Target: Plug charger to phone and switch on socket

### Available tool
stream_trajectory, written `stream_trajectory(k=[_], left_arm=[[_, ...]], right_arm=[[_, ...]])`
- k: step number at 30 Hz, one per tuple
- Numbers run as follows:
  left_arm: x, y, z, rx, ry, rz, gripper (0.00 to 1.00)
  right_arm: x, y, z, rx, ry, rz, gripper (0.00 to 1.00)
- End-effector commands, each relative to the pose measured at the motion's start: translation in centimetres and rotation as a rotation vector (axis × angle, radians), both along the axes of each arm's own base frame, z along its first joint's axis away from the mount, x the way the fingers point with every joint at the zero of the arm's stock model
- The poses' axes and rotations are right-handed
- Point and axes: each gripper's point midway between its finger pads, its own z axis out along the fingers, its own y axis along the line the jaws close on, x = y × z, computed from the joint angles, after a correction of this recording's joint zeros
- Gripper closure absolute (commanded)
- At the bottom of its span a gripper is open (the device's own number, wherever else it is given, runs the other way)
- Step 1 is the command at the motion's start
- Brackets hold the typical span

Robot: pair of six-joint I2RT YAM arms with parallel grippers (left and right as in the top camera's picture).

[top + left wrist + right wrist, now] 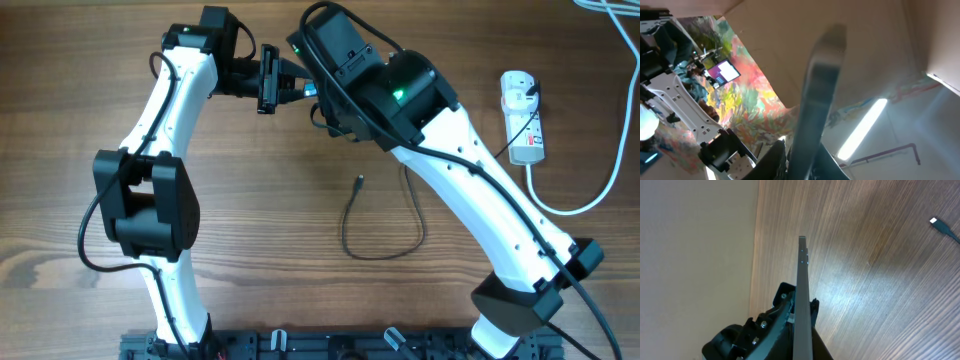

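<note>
Above the far middle of the counter (250, 210): the phone (268, 60) is off the surface, on edge, between the two tools.

Right tool (292, 86): closed tight on the phone. In the right wrist view the thin edge of the phone (802, 290) rises straight out from between the dark fingers (782, 307).

Left tool (255, 82): meets the phone from the opposite side. In the left wrist view the phone (822, 85) is blurred and stands between the fingers (774, 161), which sit narrow around it. I cannot tell whether they are clamped on it.

The charger (385, 245) lies loose in a loop on the counter, under the right arm. Its plug tip (359, 181) is free, well apart from the phone.

The socket (524, 125) lies at the far right, with a black plug (527, 93) seated in it. The thick white cable (590, 195) curves away from it.
</note>
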Motion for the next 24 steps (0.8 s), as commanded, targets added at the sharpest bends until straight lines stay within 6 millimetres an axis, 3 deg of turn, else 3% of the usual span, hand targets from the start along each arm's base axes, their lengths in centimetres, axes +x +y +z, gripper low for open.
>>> stream_trajectory(k=[1, 5, 7, 9, 11, 12, 16, 17, 20, 21, 24], left_arm=[[-0.4, 0.2, 2.2, -0.027, -0.03, 0.002, 0.85], [-0.4, 0.2, 2.2, -0.026, -0.029, 0.002, 0.92], [-0.4, 0.2, 2.2, -0.027, -0.03, 0.002, 0.96], [-0.4, 0.2, 2.2, -0.026, -0.03, 0.002, 0.96], [-0.4, 0.2, 2.2, -0.025, -0.033, 0.003, 0.96], [-0.1, 0.3, 2.2, -0.027, -0.059, 0.006, 0.96], [2.6, 1.0, 1.3, 0.014, -0.377, 0.04, 0.96], [3.1, 1.1, 0.8, 0.038, -0.474, 0.045, 0.96], [4.2, 1.4, -0.8, 0.123, -0.761, 0.038, 0.96], [4.9, 2.3, -1.6, 0.169, -0.872, 0.038, 0.96], [5.7, 4.2, -1.7, 0.182, -1.042, 0.048, 0.96]], right_arm=[[-0.7, 1.1, -0.6, 0.089, 0.063, -0.056, 0.93], [-0.8, 1.1, -0.6, 0.087, 0.063, -0.048, 0.76], [-0.6, 1.2, -0.5, 0.056, 0.046, 0.001, 0.57], [-0.2, 1.2, -0.2, 0.008, 0.009, 0.06, 0.27], [0.3, 0.2, 0.8, -0.086, -0.055, 0.126, 0.08], [0.3, -0.4, 1.5, -0.118, -0.079, 0.165, 0.04], [0.7, -5.9, 6.5, -0.391, -0.243, 0.442, 0.0], [0.6, -7.5, 7.5, -0.482, -0.28, 0.58, 0.0], [0.3, -9.9, 6.6, -0.611, -0.261, 0.838, 0.0], [0.0, -11.5, 5.0, -0.633, -0.194, 0.937, 0.0], [-0.8, -13.9, 2.0, -0.614, -0.034, 0.956, 0.0]])
